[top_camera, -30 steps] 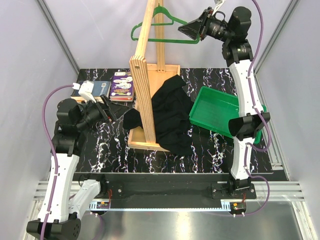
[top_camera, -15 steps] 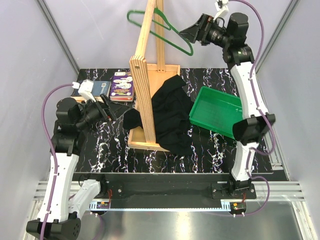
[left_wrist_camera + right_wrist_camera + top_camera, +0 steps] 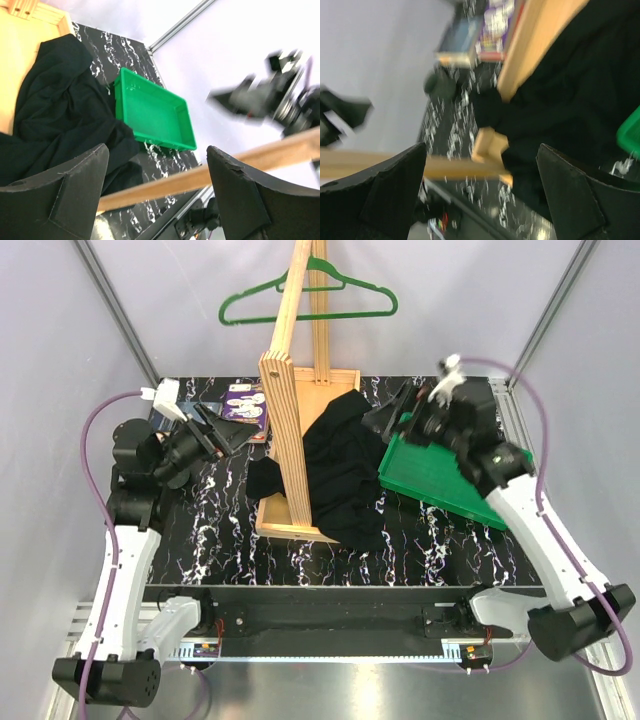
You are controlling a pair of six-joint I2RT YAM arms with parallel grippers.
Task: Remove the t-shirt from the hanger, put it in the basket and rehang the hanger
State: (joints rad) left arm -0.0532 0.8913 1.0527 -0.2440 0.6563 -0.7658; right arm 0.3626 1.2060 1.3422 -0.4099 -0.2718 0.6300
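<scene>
Right pincer [image 3: 386,416] (jaws wide) has dropped away from the hanger [image 3: 355,314].

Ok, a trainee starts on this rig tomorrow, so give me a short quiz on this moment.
1. Does the left end effector or the right end effector hold anything?
2. True or false: the t-shirt is on the hanger.
3. The hanger is: A up on the wooden stand; B in the right end effector; C under the t-shirt.
Key: 1 neither, both are open and empty; 2 false, it lies crumpled at the stand's foot; 3 A.
</scene>
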